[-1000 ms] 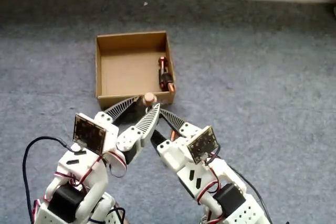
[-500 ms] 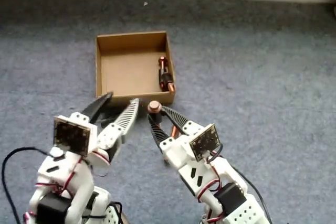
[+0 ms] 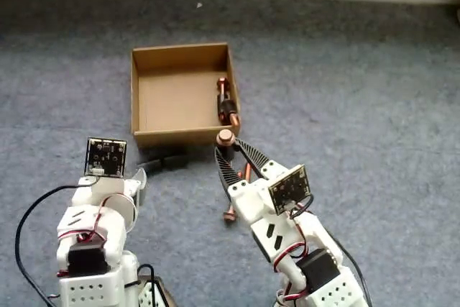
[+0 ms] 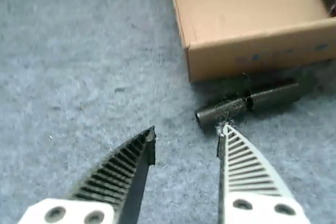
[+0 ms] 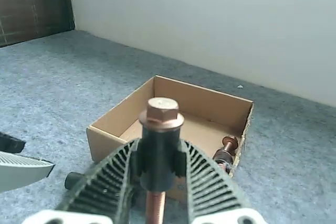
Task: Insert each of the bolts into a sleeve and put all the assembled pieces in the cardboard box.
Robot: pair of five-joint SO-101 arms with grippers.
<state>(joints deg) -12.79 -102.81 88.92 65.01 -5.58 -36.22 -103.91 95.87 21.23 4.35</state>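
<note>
On the carpeted worktop [image 3: 359,70], the right tool [image 3: 227,147] pinches a sleeved bolt [image 5: 157,156] upright at the near wall of the cardboard box [image 3: 136,91], apparently for depositing; the spread left tool [image 4: 188,130] faces two loose sleeves [image 4: 252,100] there.

The cardboard box [image 3: 172,98] is sitting open at 11 o'clock. One assembled piece [image 3: 227,107], copper bolt in black sleeve, is lying along its 3 o'clock wall. A second assembled piece [image 3: 226,138] is standing upright, copper head on top, with the right gripper [image 3: 227,146] clamping it at the box's 5 o'clock corner. Two bare black sleeves are lying flat, end to end, just beside the box's 6 o'clock wall. Two loose copper bolts are lying farther toward 6 o'clock.
</note>
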